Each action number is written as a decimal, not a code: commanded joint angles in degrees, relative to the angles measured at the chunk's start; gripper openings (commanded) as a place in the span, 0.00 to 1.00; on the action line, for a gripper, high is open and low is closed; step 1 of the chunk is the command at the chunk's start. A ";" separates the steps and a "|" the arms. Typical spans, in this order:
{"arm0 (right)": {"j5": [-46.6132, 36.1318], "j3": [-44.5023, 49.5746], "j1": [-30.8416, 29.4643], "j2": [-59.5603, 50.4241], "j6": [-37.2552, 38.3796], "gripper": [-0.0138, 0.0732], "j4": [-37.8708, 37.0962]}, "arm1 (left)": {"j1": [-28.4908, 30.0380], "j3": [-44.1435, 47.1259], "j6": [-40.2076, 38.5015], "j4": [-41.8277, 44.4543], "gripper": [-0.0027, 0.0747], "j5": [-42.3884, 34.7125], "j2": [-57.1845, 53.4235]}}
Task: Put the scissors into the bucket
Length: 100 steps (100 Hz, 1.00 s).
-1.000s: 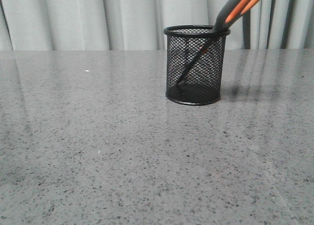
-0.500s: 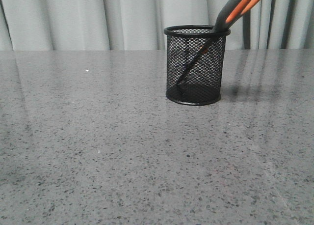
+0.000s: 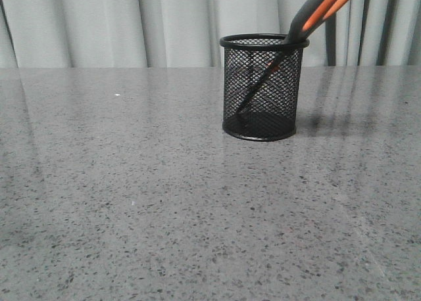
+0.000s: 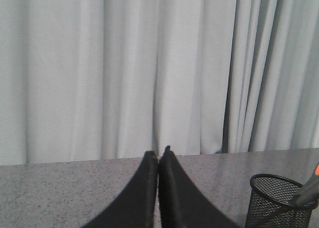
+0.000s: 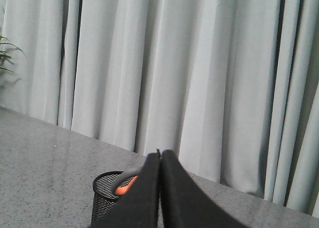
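The bucket (image 3: 264,87), a black wire-mesh cup, stands upright on the grey table, right of centre in the front view. The scissors (image 3: 320,10) stand in it, blades down inside the mesh, grey and orange handles leaning out over the right rim. The bucket also shows in the left wrist view (image 4: 281,200) and the right wrist view (image 5: 108,198), with an orange-lined handle (image 5: 125,181) above its rim. My left gripper (image 4: 158,154) is shut and empty, away from the bucket. My right gripper (image 5: 160,153) is shut and empty, the bucket beyond it. Neither gripper shows in the front view.
The grey speckled table (image 3: 164,202) stretches all round the bucket. Pale grey curtains (image 3: 131,25) hang behind the table's far edge. A green plant leaf (image 5: 6,51) shows at the edge of the right wrist view.
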 commanded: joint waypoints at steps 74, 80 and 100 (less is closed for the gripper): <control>-4.88 -1.20 0.08 0.74 -0.19 0.11 -0.83 | 34.56 12.34 -3.56 18.18 0.01 25.28 -28.10; -4.88 -1.20 0.08 0.74 -0.19 0.11 -0.83 | 38.83 13.33 -3.56 18.33 0.01 29.57 -29.72; -4.88 -1.20 0.08 0.74 -0.19 0.11 -0.83 | 47.68 14.09 -3.69 19.80 0.01 43.92 -33.07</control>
